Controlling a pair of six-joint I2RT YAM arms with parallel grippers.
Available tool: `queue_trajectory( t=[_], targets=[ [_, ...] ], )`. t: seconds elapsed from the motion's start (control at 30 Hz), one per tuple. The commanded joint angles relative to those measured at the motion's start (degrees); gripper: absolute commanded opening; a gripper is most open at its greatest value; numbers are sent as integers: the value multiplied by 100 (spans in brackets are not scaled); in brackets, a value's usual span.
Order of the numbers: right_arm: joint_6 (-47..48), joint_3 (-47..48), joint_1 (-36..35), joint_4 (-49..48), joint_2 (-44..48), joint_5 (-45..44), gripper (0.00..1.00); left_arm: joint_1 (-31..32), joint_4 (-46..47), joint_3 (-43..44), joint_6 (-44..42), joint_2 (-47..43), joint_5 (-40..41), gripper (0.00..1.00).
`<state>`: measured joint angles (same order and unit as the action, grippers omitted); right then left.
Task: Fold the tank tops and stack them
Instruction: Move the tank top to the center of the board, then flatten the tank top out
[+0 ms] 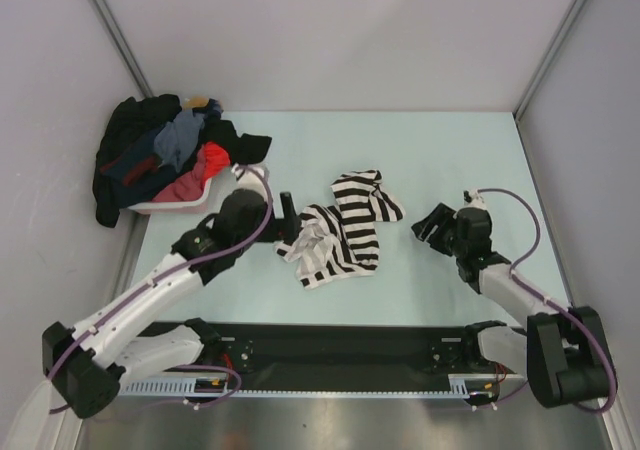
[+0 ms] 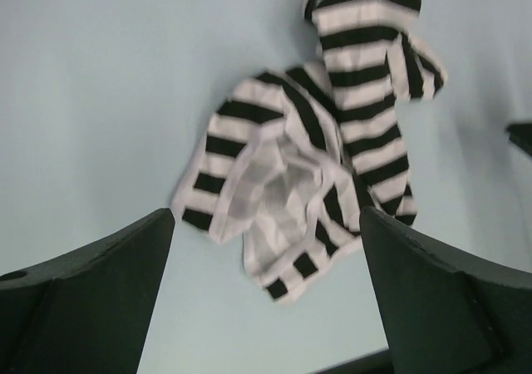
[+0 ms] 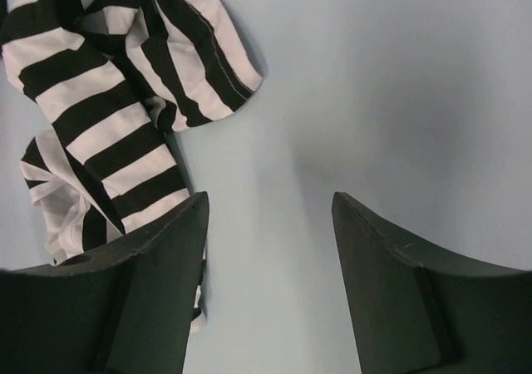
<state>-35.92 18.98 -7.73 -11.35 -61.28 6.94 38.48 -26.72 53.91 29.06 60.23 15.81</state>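
White walls close in a pale blue bench (image 1: 450, 150), with both arms reaching onto it from the near edge. At the far left corner sits a pale pink basket (image 1: 195, 203), overfilled with a heap of clothes (image 1: 185, 135) in black, grey-blue and bright red that spills over its rim and down its left side; among them a dark navy garment with red trim (image 1: 130, 165) hangs at the left, and any lettering in the pile is too crumpled to read. The striped tank top (image 1: 345, 230) lies outside the basket at mid-bench, bunched and partly turned inside out, its straps toward the far side. The left claw (image 1: 290, 225) is just beside its left edge, fingers spread wide and holding nothing. The right claw (image 1: 428, 225) is apart from the top on the right, fingers parted and empty. Only the overhead view shows the basket. The left wrist view looks down between the left claw (image 2: 266, 216) fingers at the striped tank top (image 2: 324, 150) and its pale inner side; the right wrist view shows bare bench between the right claw (image 3: 268, 198) fingers, with the stripes (image 3: 116, 100) off to the left.
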Motion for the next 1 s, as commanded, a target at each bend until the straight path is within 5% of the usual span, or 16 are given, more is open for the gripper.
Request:
queue_trajectory(
  t=[0.0, 0.13, 0.3, 0.77, 0.83, 0.97],
  targets=[
    [270, 772, -482, 185, -620, -447, 67, 168, 369, -933, 345, -790, -561, 100],
    [305, 1773, -818, 1002, -1578, -1149, 70, 292, 500, -1742, 662, -1206, -956, 99],
    [287, 2847, -862, 1583, -2869, -1572, 59, 397, 1282, -2753, 1005, -1303, -1537, 99],
    [349, 3428, -1108, 1592, -3830, -1793, 44, 968, 1722, -3553, 1611, -1391, -1652, 98],
    [358, 3376, -1108, 1558, -3822, -1731, 38, 968, 1845, -3615, 1655, -1303, -1625, 96],
    [375, 3314, -1100, 1443, -3786, -1731, 5, 1021, 2056, -3721, 1752, -1057, -1608, 93]
  ],
)
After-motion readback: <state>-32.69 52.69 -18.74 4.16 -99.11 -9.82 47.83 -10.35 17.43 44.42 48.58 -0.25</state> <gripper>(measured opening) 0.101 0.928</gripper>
